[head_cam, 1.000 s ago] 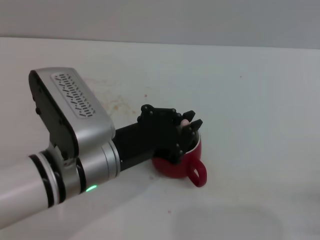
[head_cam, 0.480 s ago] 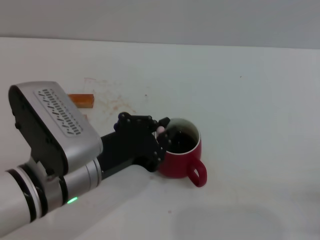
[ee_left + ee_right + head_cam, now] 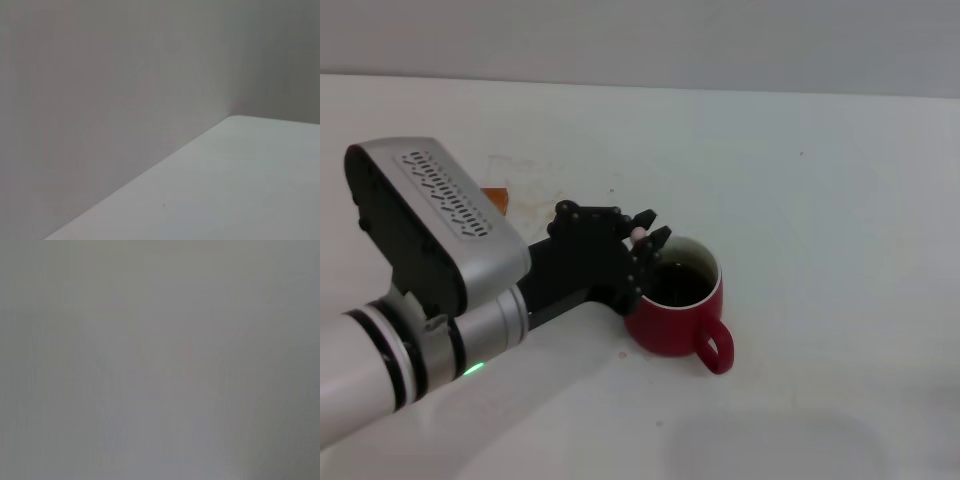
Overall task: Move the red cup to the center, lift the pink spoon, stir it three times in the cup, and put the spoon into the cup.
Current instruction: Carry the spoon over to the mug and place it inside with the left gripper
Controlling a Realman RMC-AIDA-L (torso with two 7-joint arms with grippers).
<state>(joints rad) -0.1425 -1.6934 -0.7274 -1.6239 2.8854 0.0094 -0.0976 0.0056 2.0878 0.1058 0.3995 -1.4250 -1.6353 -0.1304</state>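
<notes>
Tan wooden block [image 3: 496, 198]: lying on the white tabletop [image 3: 820, 200] at far left, mostly hidden behind the left arm. Left gripper [image 3: 642, 240]: reaching over the near-left rim of the cup, fingers pinching the pink spoon [image 3: 638, 234], only its pale pink tip showing. Red cup [image 3: 677, 312]: sitting upright near the tabletop's centre, handle pointing toward the robot. Right gripper: not showing in any view.

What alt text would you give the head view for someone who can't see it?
The left end effector holds the pink spoon at the rim of the red cup on a white table. A tan block peeks out behind the arm.
</notes>
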